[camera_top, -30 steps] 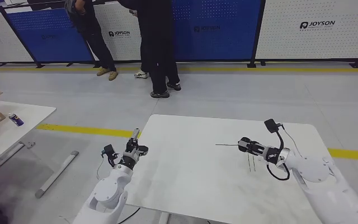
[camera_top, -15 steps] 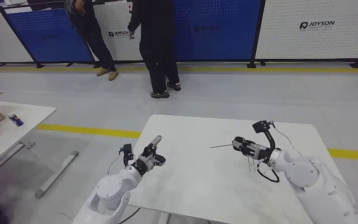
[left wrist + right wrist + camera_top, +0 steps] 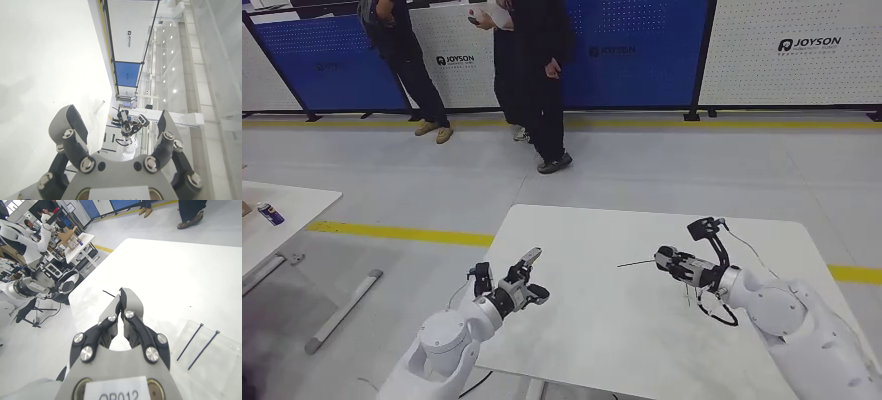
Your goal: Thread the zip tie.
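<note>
Thin black zip tie (image 3: 637, 262), pinched in right end effector (image 3: 120, 294), tail jutting out

Plastic zip tie (image 3: 109, 293), smooth matt table (image 3: 170, 266)

White desk (image 3: 592, 330) mid-frame. Left pincer (image 3: 534, 275) over desk's left edge, fingers spread wide. Right pincer (image 3: 661, 259) over desk's right half, clamped on thin dark zip tie (image 3: 637, 263); free end points toward left arm. Pincers well apart. Two spare ties (image 3: 687, 293) on desk just beside right arm, partly hidden by it. Second desk (image 3: 292, 205) far left, small can (image 3: 270, 213) on it. Yellow floor line (image 3: 392, 233) runs behind.
</note>
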`<act>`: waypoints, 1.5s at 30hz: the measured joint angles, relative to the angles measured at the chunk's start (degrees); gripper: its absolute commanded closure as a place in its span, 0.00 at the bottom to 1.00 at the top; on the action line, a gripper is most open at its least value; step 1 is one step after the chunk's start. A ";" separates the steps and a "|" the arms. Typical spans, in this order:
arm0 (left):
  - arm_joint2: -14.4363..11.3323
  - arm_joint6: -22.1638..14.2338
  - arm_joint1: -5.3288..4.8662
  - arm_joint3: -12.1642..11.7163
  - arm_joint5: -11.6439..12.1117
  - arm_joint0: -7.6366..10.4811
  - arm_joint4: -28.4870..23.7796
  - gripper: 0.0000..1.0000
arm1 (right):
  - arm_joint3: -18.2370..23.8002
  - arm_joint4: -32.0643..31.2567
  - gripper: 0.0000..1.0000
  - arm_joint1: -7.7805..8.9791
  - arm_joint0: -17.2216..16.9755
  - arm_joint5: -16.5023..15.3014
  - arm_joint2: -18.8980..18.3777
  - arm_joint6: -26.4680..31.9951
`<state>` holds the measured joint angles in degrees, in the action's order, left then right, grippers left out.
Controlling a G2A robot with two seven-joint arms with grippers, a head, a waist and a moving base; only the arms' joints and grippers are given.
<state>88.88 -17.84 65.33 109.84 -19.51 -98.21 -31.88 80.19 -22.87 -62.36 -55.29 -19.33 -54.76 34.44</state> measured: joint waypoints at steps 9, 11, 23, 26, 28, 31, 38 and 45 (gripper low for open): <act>-5.87 0.77 -1.84 -0.97 0.03 2.29 -9.33 0.00 | 5.48 -18.24 1.00 0.33 0.08 -0.15 5.38 -9.34; -8.29 3.57 -2.44 -1.70 0.03 3.70 -11.50 0.00 | 5.49 -19.72 1.00 0.51 0.52 -0.15 6.63 -10.47; -11.17 8.56 -3.18 -1.92 0.03 6.24 -13.36 0.00 | 5.11 -19.43 1.00 0.66 0.89 -0.05 7.37 -11.24; -11.45 7.19 -3.08 -2.73 0.03 6.38 -16.54 0.00 | 6.80 -24.94 1.00 0.75 0.69 0.53 7.62 -12.44; -12.08 5.35 -3.36 -3.73 0.03 6.86 -21.93 0.00 | 7.89 -29.89 1.00 0.91 0.63 -0.14 8.14 -14.26; -14.45 4.33 -4.50 -4.21 0.03 8.24 -26.61 0.00 | 9.25 -34.98 1.00 1.37 1.23 -0.18 9.93 -16.27; -23.05 10.40 -8.44 -5.35 0.03 14.64 -37.14 0.00 | 10.18 -36.94 1.00 3.17 3.74 -0.15 14.76 -17.73; -23.70 12.09 -8.77 -5.58 0.03 15.63 -38.20 0.00 | 10.20 -36.52 1.00 3.27 3.82 -0.15 14.97 -17.93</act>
<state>65.17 -5.75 56.57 104.25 -19.48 -82.58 -70.08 90.38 -59.39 -59.09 -51.48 -19.48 -39.80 16.51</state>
